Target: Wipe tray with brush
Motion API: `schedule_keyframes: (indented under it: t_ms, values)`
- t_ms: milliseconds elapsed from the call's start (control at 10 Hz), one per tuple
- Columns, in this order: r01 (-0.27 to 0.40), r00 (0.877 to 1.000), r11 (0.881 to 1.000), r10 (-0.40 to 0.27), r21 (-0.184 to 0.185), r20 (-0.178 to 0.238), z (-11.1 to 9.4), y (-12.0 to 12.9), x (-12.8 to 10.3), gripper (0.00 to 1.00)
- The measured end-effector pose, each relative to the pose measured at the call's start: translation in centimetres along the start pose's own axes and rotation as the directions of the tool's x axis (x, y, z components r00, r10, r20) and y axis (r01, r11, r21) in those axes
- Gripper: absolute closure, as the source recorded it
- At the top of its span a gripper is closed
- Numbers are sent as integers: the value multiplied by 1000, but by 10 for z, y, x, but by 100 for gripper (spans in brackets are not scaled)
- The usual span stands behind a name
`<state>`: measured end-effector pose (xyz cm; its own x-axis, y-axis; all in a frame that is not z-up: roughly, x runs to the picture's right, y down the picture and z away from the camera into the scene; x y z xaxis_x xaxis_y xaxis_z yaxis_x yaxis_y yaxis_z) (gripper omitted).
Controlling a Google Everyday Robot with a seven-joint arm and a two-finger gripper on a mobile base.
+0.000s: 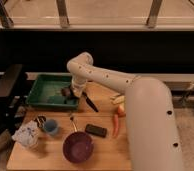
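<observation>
While the white arm (107, 77) reaches in from the right and bends down over the green tray (40, 92), its claw (68, 92) hovers above the tray's right end, close to the tray's near right corner. The claw is shut; whether it is clamped on something thin cannot be told from this view. The brush (91, 104), a slim black stick, lies slanted just outside the tray's near right corner. Its upper end is up by the claw's wrist and its lower end points away from the tray over the wooden surface (45, 156); whether the claw has hold of it cannot be told either. The tray itself rests at the far left of the surface. In front of the tray's near rim stand a small blue cup (51, 126) and a crumpled white bag (26, 135). A metal spoon (72, 122), a flat black block (96, 130) and a purple bowl (78, 146) lie farther out from that rim. Well to the right of the tray lie a banana (118, 99) and a long red-orange pepper (115, 125).
</observation>
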<state>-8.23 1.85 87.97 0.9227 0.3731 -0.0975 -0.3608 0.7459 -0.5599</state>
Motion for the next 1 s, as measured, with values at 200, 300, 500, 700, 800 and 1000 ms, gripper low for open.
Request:
schedule_keyframes:
  t_ms: [200,300,500,700,800,1000]
  values:
    - [12,1000,1000,-12,11,-1,-5,-16,-11,100]
    - [36,999,999,-36,14,5,-6,-23,-25,100]
    - [81,997,997,-81,6,13,0,-26,-51,100]
    - [134,991,991,-133,-22,23,12,-15,-71,100]
    - [142,990,989,-142,-33,22,15,-10,-69,100]
    - [150,989,987,-148,-60,25,23,10,-57,100]
